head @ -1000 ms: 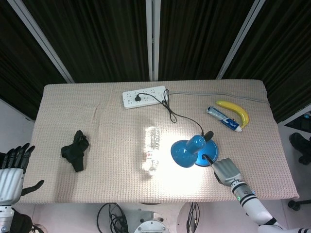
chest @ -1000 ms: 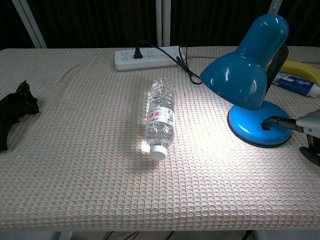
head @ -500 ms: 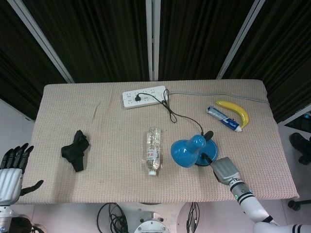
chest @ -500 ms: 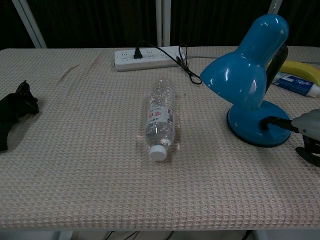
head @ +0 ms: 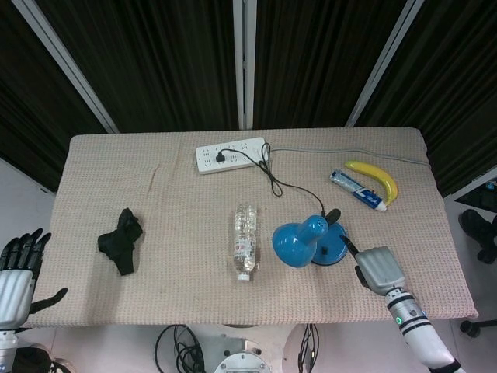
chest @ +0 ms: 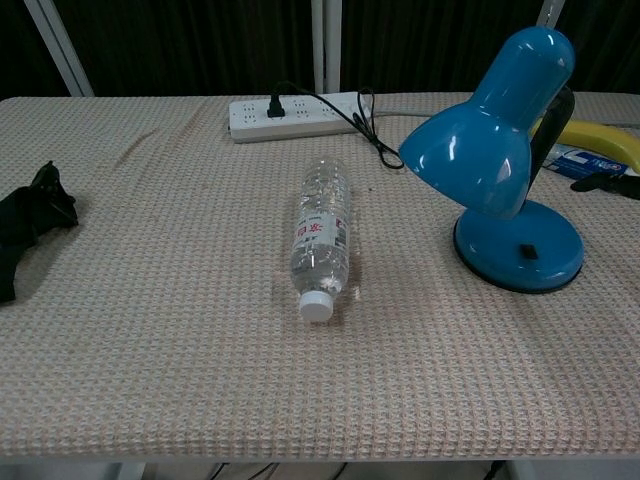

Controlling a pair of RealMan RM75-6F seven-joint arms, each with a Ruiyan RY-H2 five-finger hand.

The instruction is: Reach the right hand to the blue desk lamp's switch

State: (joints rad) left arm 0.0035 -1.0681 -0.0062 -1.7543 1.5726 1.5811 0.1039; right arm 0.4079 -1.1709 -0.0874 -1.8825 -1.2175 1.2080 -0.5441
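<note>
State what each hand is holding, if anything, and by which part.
Nothing is held. The right hand hovers beside the blue desk lamp; the left hand is empty, fingers apart.

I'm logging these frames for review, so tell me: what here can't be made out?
- Right hand: chest view cuts it off at the right edge; finger pose unclear.
- Lamp switch: on or off position too small to read.
- Toothpaste tube: print too small.
- Left hand: partly cropped by the head view's left edge.

Left hand (head: 15, 268) cut by head view's edge; banana (chest: 598, 139) partly behind lamp (chest: 500, 140), cropped at chest view's edge.
</note>
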